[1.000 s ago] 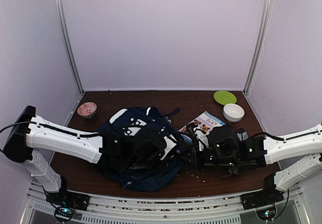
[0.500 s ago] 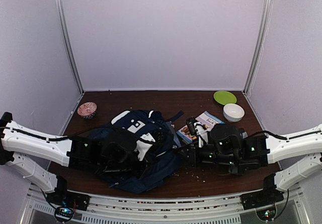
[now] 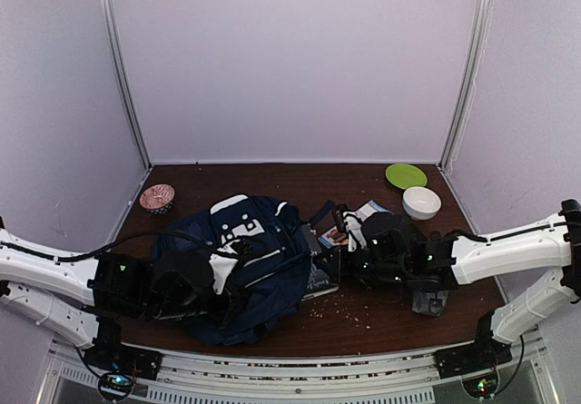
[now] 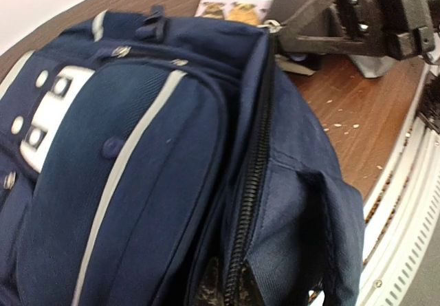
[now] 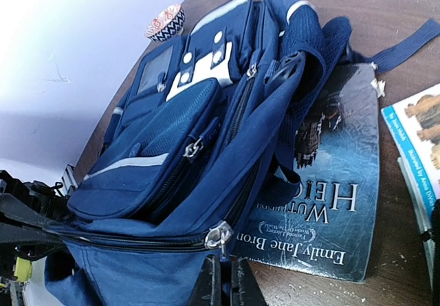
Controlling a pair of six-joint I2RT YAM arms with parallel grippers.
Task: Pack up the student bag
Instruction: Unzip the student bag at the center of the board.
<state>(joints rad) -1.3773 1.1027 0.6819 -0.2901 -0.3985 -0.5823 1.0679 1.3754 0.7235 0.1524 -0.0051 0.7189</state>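
The navy student bag (image 3: 259, 254) lies on the brown table, front pocket with its white patch facing up. My left gripper (image 3: 229, 283) is at the bag's near left side, shut on the fabric beside the main zip (image 4: 256, 175); its fingertips (image 4: 210, 289) barely show at the bottom of the left wrist view. My right gripper (image 5: 223, 282) is at the bag's right end, shut on the silver zip pull (image 5: 220, 237). The zip runs taut between both grippers. A dark book, Wuthering Heights (image 5: 337, 210), lies half under the bag.
A second, lighter book (image 3: 368, 215) lies behind my right arm. A green plate (image 3: 406, 175) and white bowl (image 3: 421, 202) stand at the back right, a patterned bowl (image 3: 157, 197) at the back left. A grey object (image 3: 429, 301) sits under my right arm. Crumbs dot the table.
My left gripper has shut on the bag and the left arm has drawn back to the left, dragging the bag with it. My right gripper moved a little toward the back, still holding the zip pull.
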